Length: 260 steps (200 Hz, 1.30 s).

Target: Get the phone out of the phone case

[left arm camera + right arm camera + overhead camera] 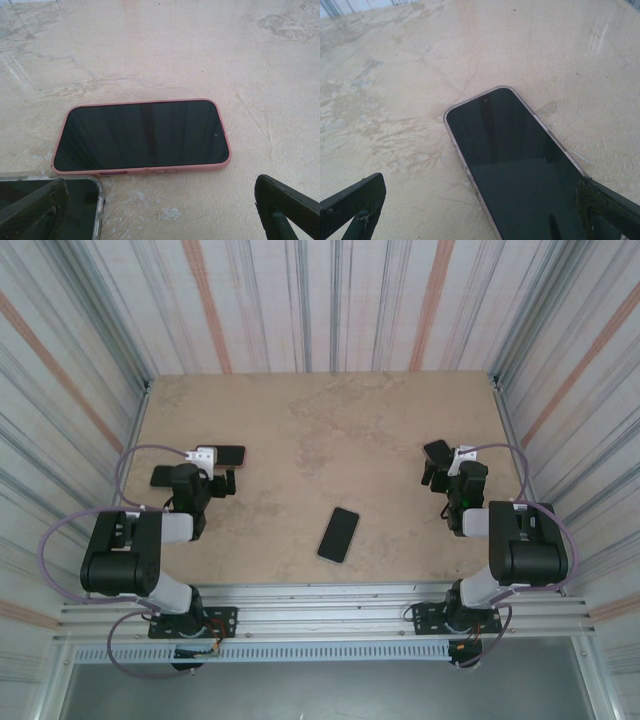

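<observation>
A phone in a pink case (pixel 142 135) lies screen up on the table, just ahead of my open left gripper (pixel 160 220); from above the pink case (pixel 230 453) is at the left. A second phone in a clear case (pixel 75 200) lies partly under my left fingertip (pixel 35 205). Another phone in a clear case (pixel 520 170) lies screen up between the fingers of my open right gripper (pixel 480 210), its near end under the right fingertip (pixel 605 205). In the top view that phone (pixel 436 451) is at my right gripper (pixel 440 468). Neither gripper holds anything.
A dark phone (pixel 339 534) lies diagonally on the beige table (pixel 320 430) between the arms, near the front edge. Striped walls close the table in on three sides. My left gripper (pixel 222 474) hovers low over the left side.
</observation>
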### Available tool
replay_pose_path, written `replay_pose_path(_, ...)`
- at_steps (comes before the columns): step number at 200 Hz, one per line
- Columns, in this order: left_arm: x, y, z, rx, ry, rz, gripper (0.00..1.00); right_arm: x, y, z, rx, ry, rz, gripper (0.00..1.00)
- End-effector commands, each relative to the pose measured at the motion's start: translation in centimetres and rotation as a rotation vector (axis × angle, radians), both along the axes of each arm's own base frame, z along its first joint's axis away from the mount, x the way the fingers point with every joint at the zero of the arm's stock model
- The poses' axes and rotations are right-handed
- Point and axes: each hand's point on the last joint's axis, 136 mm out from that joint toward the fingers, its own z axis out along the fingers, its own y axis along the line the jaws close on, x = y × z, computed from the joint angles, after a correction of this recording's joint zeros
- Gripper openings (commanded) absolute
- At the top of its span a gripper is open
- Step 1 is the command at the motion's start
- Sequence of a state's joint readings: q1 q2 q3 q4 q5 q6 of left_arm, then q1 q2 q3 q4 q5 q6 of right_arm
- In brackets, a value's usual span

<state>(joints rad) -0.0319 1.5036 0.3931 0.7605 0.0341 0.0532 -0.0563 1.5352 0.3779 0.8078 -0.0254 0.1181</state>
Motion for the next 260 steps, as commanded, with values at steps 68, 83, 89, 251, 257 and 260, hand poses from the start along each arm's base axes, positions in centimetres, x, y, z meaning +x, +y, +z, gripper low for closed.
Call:
replay_pose_path(68,0.9,0.6,4.1,0.033,-0.02,0.034,0.99,0.5,0.1,2.9,-0.015,-0.035,0.022,0.99)
replay_pose_path(83,0.4,0.6,5.9,0.026,0.001,0.052,0.99,0.3,0.4,4.0,-0.014,-0.04,0.039,0.99)
replay_pose_path(89,0.1,0.6,6.5,0.01,0.01,0.061,0.99,0.2,0.5,4.4,-0.015,-0.042,0.047,0.99)
replay_pose_path(251,-7.0,7.5,5.6,-0.587,0.536,0.865,0.99,-3.2,16.7,14.0,0.151,0.142,0.648,0.99)
replay_pose_path(257,-6.9,7.8,5.2,-0.604,0.553,0.896,0.99,-3.3,17.5,14.2,0.15,0.149,0.67,0.99)
replay_pose_path(260,-6.9,7.9,5.0,-0.613,0.562,0.913,0.99,-3.3,17.8,14.2,0.151,0.154,0.679,0.99)
